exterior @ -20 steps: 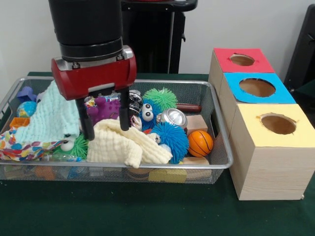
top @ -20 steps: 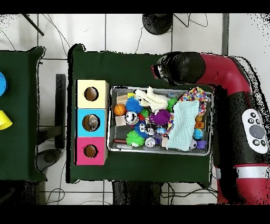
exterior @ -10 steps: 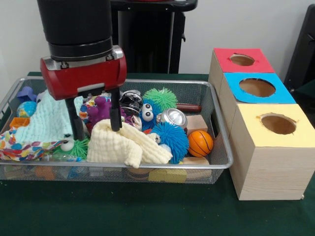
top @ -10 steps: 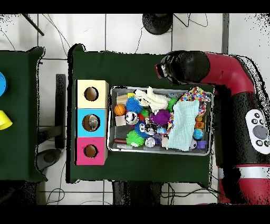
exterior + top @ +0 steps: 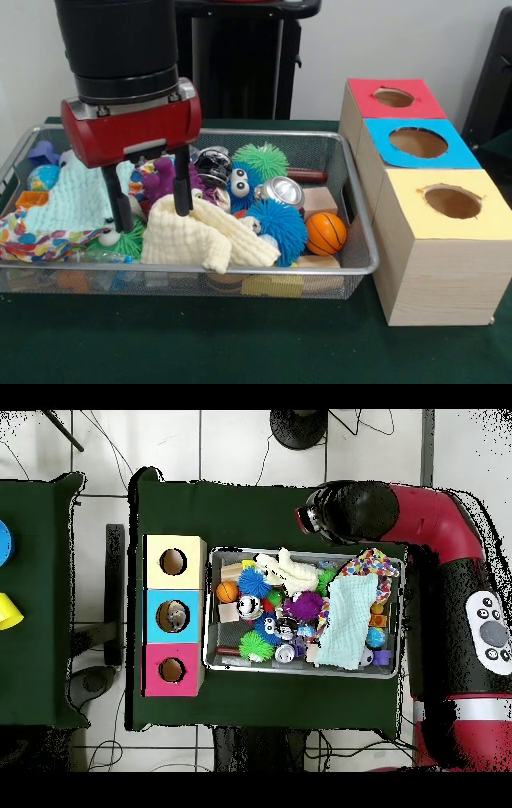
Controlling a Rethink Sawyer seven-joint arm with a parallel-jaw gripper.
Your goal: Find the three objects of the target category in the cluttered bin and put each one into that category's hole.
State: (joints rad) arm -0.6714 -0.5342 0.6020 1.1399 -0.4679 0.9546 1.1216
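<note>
Gripper: the gripper (image 5: 146,212) hangs left of centre in the front view, its two dark fingers spread apart and holding nothing, one tip at the crest of the cream cloth (image 5: 210,237), the other down beside the mint cloth (image 5: 78,195).
Bin: the bin (image 5: 362,240) fills the lower left and middle of the front view, heaped with toys.
Target objects: a clear, wrinkled bottle (image 5: 102,255) seems to lie at the lower left of the bin, against the front mesh under the patterned cloth (image 5: 36,240); it is hard to be sure through the wire. The other two are not visible.
Not targets: the silver can (image 5: 282,192) and the blue spiky ball (image 5: 278,226), right of the cream cloth.
Holes: three boxes at the right, red (image 5: 394,98), blue (image 5: 418,142) and yellow (image 5: 452,201).
Step in hand: likely searching under the cloths.
Doing it well: pinch one cloth's fold only, lift it clear and aside within the bin, and avoid dragging neighbouring toys over the bottle.
</note>
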